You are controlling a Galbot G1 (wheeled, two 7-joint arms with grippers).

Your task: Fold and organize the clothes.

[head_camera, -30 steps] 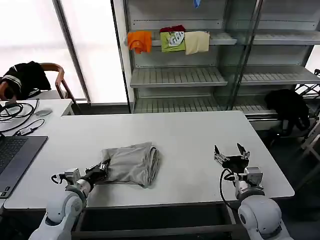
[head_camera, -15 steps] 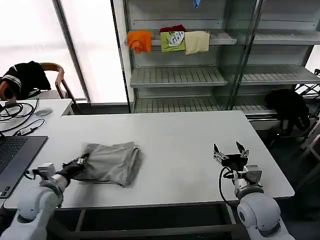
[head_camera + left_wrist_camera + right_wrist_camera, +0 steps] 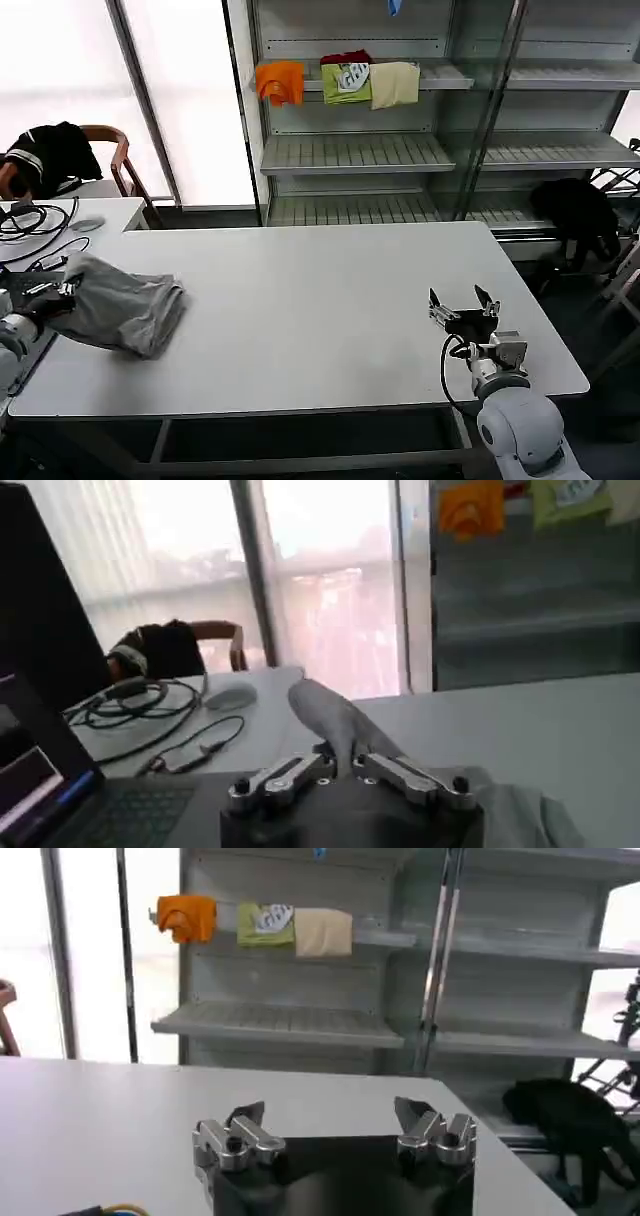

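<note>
Fingers (image 3: 300, 770) of left gripper (image 3: 48, 291) pinching folded grey shirt (image 3: 125, 305) at table's (image 3: 330, 300) left edge; lifting its edge off the table; right gripper (image 3: 459, 304) idling, spread wide

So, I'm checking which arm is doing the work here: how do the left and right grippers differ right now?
The left gripper is shut on the folded grey shirt at the table's left edge, beside the laptop; the right gripper is open and holds nothing. The left holds the cloth's edge raised, while the right hangs over bare tabletop near the right side. Both have the same metal two-finger build.
</note>
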